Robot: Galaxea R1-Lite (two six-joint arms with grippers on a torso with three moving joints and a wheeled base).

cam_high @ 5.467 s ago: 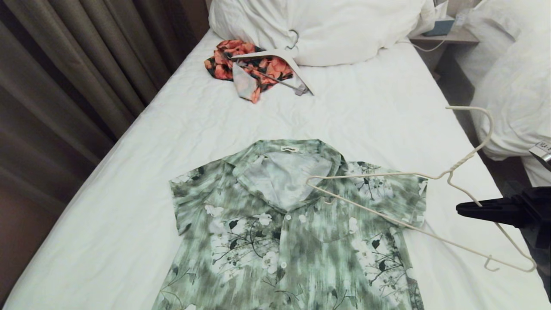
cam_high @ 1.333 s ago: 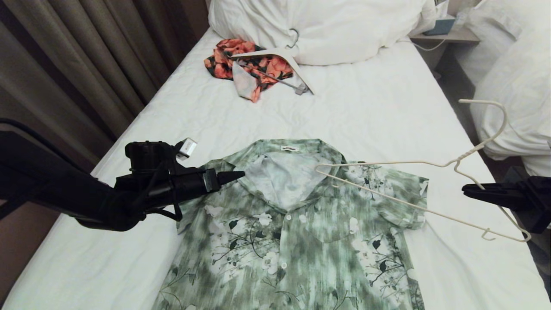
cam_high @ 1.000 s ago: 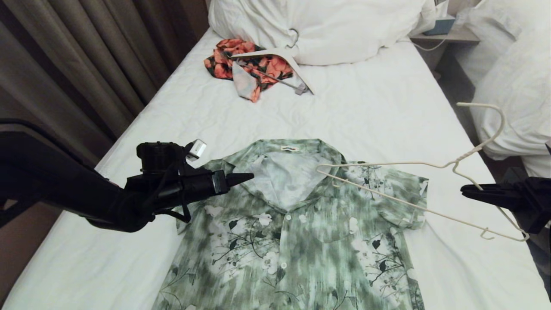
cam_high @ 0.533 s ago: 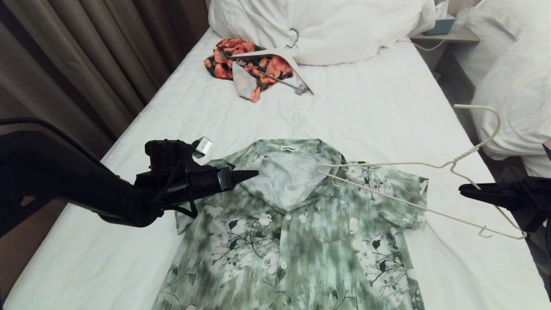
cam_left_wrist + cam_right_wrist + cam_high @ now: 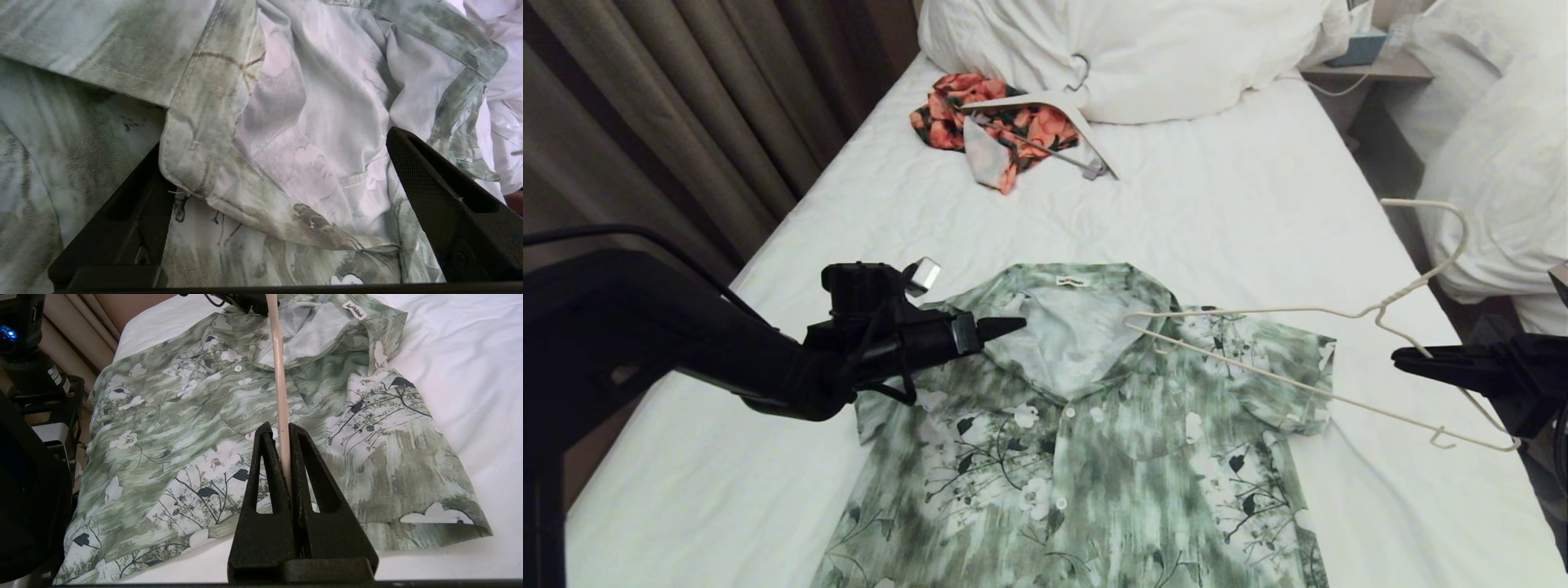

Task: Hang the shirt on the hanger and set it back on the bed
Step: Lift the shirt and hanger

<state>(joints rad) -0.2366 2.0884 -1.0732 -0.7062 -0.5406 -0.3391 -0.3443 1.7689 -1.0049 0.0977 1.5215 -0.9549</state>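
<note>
One shirt (image 5: pixel 1078 425) flat at the bed's (image 5: pixel 1217 204) near end, unhung.
Left claw (image 5: pixel 278 179) released, straddling the collar; right claw (image 5: pixel 286 457) clenched on the hanger (image 5: pixel 1307 359) at the right edge. Risk: pinching both collar layers blocks insertion.

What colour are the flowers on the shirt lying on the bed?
White, with dark leaves, on the green-and-white mottled shirt. The head view shows them best.

Close on the shirt (image 5: pixel 286 122): green mottled collar flap folded across centre frame, pale inner lining filling the upper middle. Left pincer (image 5: pixel 282 192) spread wide, one dark finger (image 5: pixel 122 228) at lower left under the collar edge, the other at lower right. White bed sheet (image 5: pixel 504 65) at far right.
</note>
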